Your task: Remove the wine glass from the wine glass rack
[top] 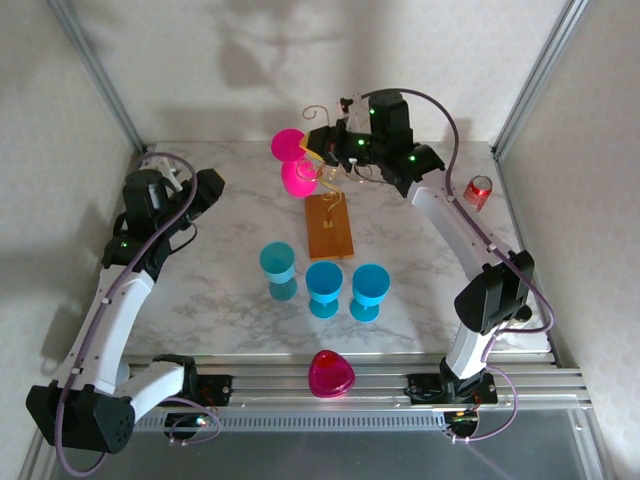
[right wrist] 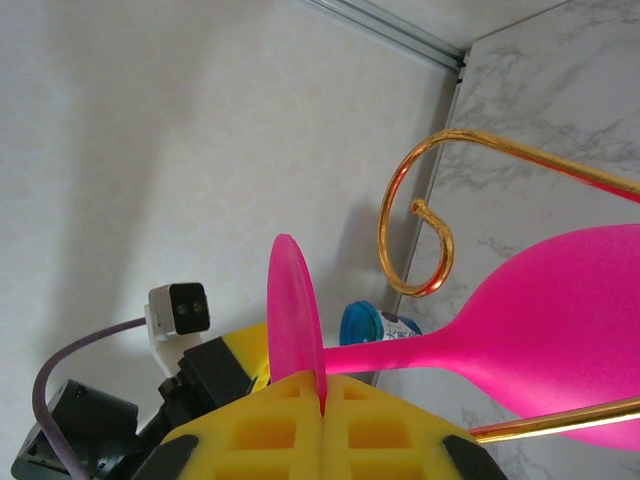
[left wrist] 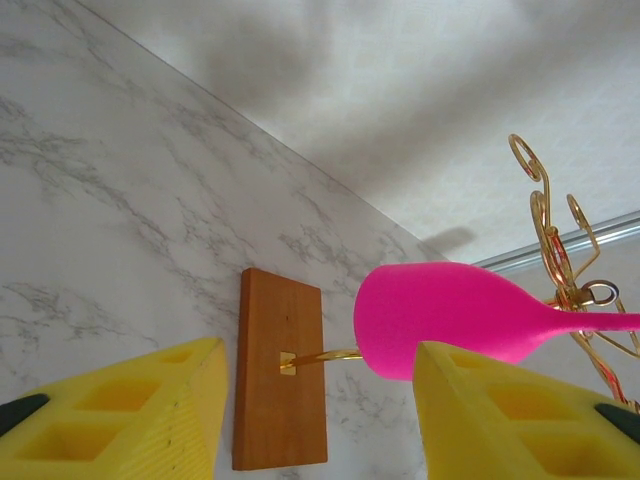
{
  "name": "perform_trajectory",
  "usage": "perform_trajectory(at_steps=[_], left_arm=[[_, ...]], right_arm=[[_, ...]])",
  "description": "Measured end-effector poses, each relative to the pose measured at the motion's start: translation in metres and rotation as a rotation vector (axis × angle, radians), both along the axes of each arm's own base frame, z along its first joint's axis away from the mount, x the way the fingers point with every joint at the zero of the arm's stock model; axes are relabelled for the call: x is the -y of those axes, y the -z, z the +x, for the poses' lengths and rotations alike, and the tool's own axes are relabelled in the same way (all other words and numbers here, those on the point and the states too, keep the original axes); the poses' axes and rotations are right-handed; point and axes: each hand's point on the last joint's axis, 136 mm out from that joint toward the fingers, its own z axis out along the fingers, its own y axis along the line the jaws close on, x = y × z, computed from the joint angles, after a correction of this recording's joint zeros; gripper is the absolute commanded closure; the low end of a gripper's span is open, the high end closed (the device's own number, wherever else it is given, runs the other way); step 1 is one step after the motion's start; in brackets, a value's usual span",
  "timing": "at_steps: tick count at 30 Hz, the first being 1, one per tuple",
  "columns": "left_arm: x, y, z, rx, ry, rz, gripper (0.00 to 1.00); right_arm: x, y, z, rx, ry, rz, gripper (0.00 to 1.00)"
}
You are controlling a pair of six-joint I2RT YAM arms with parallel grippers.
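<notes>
From the top camera, the wine glass rack [top: 330, 225] is seen at the far middle of the table [top: 200, 300]. The pink wine glass [top: 299, 178] is found at its wire top, and the right gripper [top: 318, 156] is placed at the same spot. The left gripper [top: 208, 186] is found well apart, on the left. Three blue cups [top: 323, 287] stand near the wooden base, and a red can [top: 479, 192] lies at the far right.

From the left wrist, this gripper's yellow fingers [left wrist: 110, 410] are seen apart, with nothing between them. The glass [left wrist: 450, 320] hangs with its bowl toward the base [left wrist: 280, 400].

From the right wrist, the fingers [right wrist: 270, 430] are pressed together on the thin edge of the foot [right wrist: 292, 310]. The glass is judged light, stiff and matte, probably plastic, so the foot's edge is a good place to hold. A gold scroll [right wrist: 420, 230] curls just beside the bowl [right wrist: 560, 320]. The foot should probably be slid out along the wires, because the light rack may be dragged.
</notes>
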Motion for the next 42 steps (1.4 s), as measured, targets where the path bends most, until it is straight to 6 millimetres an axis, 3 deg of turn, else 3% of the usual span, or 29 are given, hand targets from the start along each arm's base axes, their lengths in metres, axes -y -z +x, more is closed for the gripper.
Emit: perform_trajectory(at_steps=[24, 34, 42], left_arm=[[-0.001, -0.006, -0.010, 0.020, -0.004, -0.001, 0.48], [-0.006, -0.011, -0.029, 0.013, -0.021, 0.006, 0.48], [-0.010, -0.017, -0.052, 0.019, -0.036, 0.010, 0.48]], right_arm=[[-0.032, -0.002, -0.033, 0.004, -0.088, 0.001, 1.00], [-0.052, -0.007, -0.071, 0.025, -0.180, -0.016, 1.00], [-0.050, -0.031, -0.120, 0.102, -0.235, -0.010, 1.00]])
